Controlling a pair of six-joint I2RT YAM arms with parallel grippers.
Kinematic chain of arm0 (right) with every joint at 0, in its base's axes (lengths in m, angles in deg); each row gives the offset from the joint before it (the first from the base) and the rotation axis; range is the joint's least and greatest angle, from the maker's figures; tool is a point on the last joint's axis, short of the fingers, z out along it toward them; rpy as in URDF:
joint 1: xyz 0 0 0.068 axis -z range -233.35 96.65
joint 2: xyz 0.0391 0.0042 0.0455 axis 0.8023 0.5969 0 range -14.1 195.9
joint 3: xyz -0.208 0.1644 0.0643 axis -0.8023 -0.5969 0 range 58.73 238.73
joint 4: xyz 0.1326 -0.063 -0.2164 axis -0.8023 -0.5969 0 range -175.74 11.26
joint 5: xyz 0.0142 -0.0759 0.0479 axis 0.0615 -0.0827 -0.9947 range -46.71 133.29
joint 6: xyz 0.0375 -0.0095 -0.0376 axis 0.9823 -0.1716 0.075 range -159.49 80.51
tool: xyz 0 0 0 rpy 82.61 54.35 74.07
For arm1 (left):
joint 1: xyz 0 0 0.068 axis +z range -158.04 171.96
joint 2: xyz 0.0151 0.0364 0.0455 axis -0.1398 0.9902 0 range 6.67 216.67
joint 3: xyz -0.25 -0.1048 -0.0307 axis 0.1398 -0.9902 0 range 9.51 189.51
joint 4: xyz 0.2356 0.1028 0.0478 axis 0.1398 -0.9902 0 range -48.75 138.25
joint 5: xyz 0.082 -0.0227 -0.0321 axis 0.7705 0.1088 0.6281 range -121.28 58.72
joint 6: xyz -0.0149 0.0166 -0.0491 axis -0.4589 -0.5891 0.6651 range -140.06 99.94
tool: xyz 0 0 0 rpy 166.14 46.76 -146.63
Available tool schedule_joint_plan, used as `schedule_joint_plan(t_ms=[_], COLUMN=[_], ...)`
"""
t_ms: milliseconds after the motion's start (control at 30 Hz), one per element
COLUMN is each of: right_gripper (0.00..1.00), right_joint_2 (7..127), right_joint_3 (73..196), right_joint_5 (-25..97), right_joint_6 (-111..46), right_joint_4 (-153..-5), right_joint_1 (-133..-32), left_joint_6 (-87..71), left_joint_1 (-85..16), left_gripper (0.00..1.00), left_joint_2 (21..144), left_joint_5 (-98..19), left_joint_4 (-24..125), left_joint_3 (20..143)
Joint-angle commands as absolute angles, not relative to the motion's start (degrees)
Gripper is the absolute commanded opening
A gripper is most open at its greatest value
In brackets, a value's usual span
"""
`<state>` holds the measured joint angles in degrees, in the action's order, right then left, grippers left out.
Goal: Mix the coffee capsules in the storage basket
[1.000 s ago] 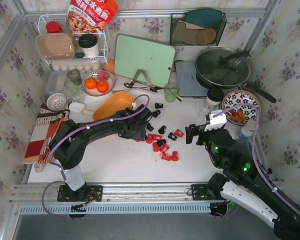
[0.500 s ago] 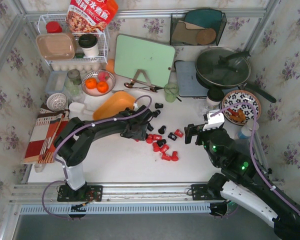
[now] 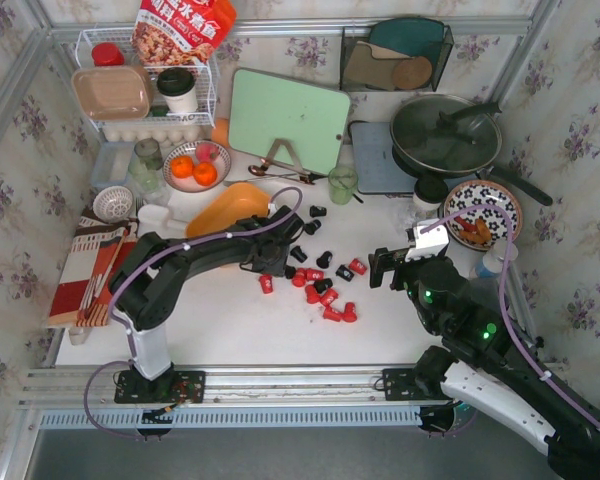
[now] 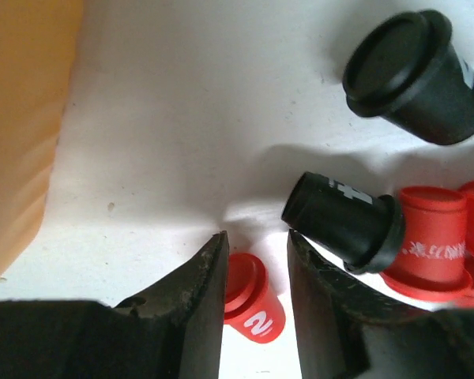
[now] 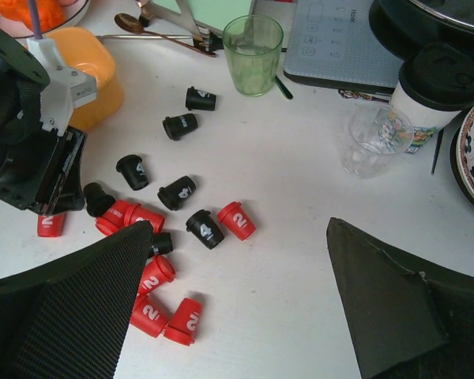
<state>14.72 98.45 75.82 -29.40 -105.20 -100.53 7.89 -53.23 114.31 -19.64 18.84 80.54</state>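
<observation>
Red and black coffee capsules [image 3: 322, 285] lie scattered on the white table, right of the orange-yellow storage basket [image 3: 228, 208], which looks empty. My left gripper [image 3: 269, 268] hangs low at the left end of the scatter, jaws a little apart. One red capsule [image 4: 253, 304] lies on the table between its fingertips [image 4: 209, 276], and I see it lying free from above [image 3: 266, 284]. A black capsule [image 4: 344, 221] rests against the right finger. The basket's edge [image 4: 20, 118] is at the left. My right gripper [image 5: 241, 225] is wide open and empty, above the table right of the capsules [image 5: 197, 221].
A green cup [image 3: 342, 183], a spoon [image 3: 270, 172] and a green cutting board [image 3: 285, 118] stand behind the capsules. A clear glass [image 5: 371, 138], a lidded cup [image 5: 438, 83], a patterned plate [image 3: 480, 210] and a pan [image 3: 445, 133] are at the right. A fruit bowl [image 3: 195, 165] sits behind the basket.
A red capsule now lies on the table just below my left gripper's fingertips, where none showed before. The left gripper has shifted slightly back toward the basket. The right arm has barely moved.
</observation>
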Motion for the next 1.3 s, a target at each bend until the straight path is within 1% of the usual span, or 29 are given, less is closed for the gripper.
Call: schedule_joint_plan(t_ms=[0,167,267,333,367,400,467,633,767,833,1000,1033,1100,1167,1200,1267], right_gripper=[1.00,1.00,1.00,1.00,1.00,1.00,1.00,1.00,1.00,1.00,1.00,1.00,1.00,1.00,1.00,1.00], right_joint_2=[14.83,15.10,15.17,15.17,15.19,15.26,15.26,15.30,15.28,15.32,15.32,15.34,15.49,15.70,15.77,15.97], right_joint_3=[98.44,98.36,98.32,98.31,98.36,98.36,98.39,98.35,98.36,98.36,98.29,98.27,98.27,98.23,98.27,98.28], right_joint_5=[75.81,75.72,75.59,75.60,75.59,75.51,75.54,75.29,75.19,75.21,75.08,75.04,74.93,74.97,74.86,74.71], right_joint_6=[-29.40,-29.47,-29.51,-29.47,-29.47,-29.51,-29.55,-29.56,-29.53,-29.48,-29.50,-29.55,-29.64,-29.64,-29.72,-29.73], right_joint_4=[-103.45,-103.35,-103.48,-103.40,-103.36,-103.35,-103.37,-103.35,-103.44,-103.44,-103.47,-103.50,-103.35,-103.35,-103.35,-103.36], right_joint_1=[-100.59,-100.59,-100.59,-100.56,-100.59,-100.56,-100.55,-100.56,-100.55,-100.62,-100.55,-100.51,-100.55,-100.55,-100.55,-100.54], left_joint_6=[8.19,7.57,9.93,12.39,13.90,15.03,18.39,21.65,21.60,21.13,20.04,19.83,19.22,18.66,18.42,18.10], left_joint_1=[-53.25,-53.24,-53.22,-53.27,-53.30,-53.35,-53.71,-55.98,-56.55,-56.47,-56.46,-56.38,-56.38,-56.38,-56.38,-56.38], left_gripper=[0.39,0.41,0.52,0.64,0.68,0.70,0.71,0.65,0.64,0.64,0.56,0.51,0.35,0.24,0.22,0.21], left_joint_2=[112.24,107.91,105.78,103.84,102.73,101.65,100.48,100.53,104.03,106.42,109.13,109.21,109.20,108.84,108.46,107.26], left_joint_5=[-21.55,-19.07,-16.75,-16.79,-17.99,-19.44,-22.00,-23.12,-22.06,-21.16,-17.43,-16.78,-16.20,-16.74,-16.99,-16.96], left_joint_4=[17.87,13.60,8.28,7.52,8.11,8.89,11.03,17.80,19.92,19.54,18.02,18.21,18.87,18.98,18.89,18.24], left_joint_3=[80.12,82.32,83.49,82.00,80.72,79.30,76.66,72.31,72.64,73.78,74.84,74.66,74.37,74.30,74.37,74.50])
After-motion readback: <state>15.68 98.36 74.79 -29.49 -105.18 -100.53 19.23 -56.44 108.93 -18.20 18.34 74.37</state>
